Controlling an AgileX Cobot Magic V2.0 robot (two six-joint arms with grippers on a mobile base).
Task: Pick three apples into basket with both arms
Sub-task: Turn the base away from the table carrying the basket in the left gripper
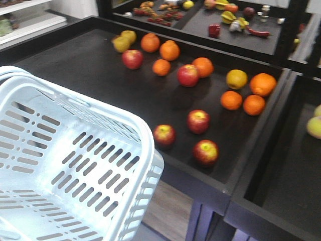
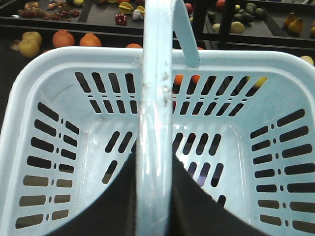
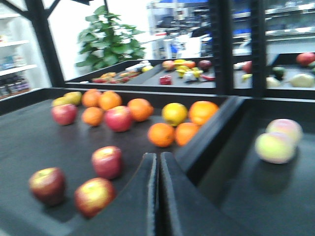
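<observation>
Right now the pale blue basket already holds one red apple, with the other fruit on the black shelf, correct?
No. The basket is empty, as the left wrist view shows; the apples lie with the oranges on the black shelf.

— Where's the basket (image 1: 148,150)?
— Low on my left, in front of the tray (image 1: 75,70), overlapping its near edge.
— And the apples (image 1: 198,121)?
— Three on the tray by that near edge, right of the basket, close together but not touching. The oranges (image 1: 231,100) lie behind them, farther back and to the right.
</observation>
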